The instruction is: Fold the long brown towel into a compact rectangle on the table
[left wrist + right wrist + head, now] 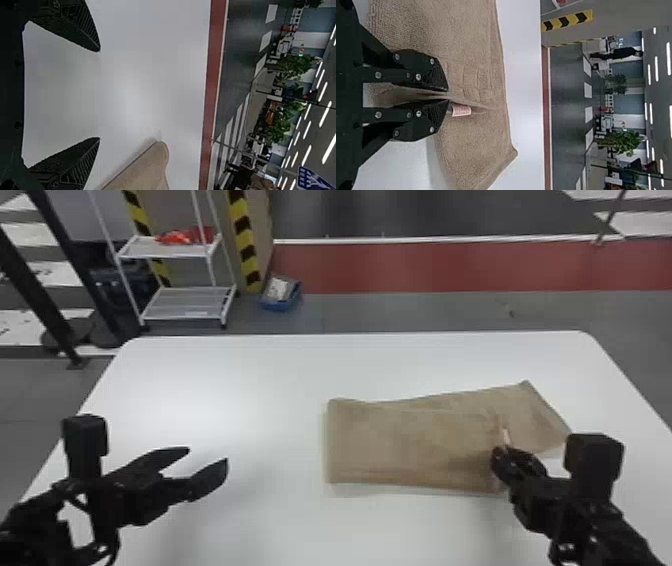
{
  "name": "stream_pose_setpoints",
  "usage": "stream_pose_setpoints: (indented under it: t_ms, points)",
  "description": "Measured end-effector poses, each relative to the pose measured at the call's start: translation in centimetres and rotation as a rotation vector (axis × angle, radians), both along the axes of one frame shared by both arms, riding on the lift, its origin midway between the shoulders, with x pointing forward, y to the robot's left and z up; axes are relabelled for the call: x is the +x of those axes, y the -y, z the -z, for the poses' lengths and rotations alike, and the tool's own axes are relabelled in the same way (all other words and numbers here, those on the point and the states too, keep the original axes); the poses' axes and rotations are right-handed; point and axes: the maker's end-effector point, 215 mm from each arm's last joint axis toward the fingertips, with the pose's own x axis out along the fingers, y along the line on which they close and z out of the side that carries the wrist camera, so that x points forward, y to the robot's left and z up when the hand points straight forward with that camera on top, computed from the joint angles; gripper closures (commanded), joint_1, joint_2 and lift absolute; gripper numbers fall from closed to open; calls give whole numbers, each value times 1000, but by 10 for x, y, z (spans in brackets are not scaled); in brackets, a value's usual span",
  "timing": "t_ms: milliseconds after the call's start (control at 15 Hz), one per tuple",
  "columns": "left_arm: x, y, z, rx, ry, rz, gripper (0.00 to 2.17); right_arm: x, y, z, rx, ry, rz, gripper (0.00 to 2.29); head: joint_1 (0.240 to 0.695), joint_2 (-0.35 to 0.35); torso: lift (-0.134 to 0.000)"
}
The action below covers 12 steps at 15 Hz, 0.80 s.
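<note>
The brown towel (405, 442) lies on the right half of the white table, folded into a wide band, its right end slanting off toward the back. My right gripper (502, 457) is at the front edge near that right end. In the right wrist view my right gripper (448, 95) is shut on a pinched ridge of the towel (466, 154), a small tag (461, 110) sticking out beside the fingertips. My left gripper (207, 455) stands open over the table, left of the towel and apart from it. In the left wrist view, nothing is between the fingers of my left gripper (100, 95); a towel corner (146, 170) lies beyond.
The white table (280, 365) has rounded far corners. Behind it on the floor stand a white shelf rack (187, 302), a blue bin (281, 295) and a post with yellow and black stripes (245, 240).
</note>
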Motion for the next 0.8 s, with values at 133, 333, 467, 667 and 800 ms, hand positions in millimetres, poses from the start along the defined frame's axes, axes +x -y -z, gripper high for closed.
stream_pose_setpoints:
  t_ms: [133,333,467,667,800]
  points:
    - [10,-1,-38,-19,181,-2,87,-5,3,4,-1,-12,5,512,695,51,-123]
    - [15,-16,-89,-88,430,-45,87,-9,9,6,-2,-15,14,417,695,56,-123]
    - [11,-38,-114,-83,595,-121,83,-12,15,4,-2,-10,21,417,695,72,-123]
    - [-8,-65,-131,-77,752,-245,83,-12,19,3,-1,-7,26,421,695,108,-123]
    - [-20,-67,-133,-69,797,-269,83,-8,19,6,0,-5,26,448,695,116,-123]
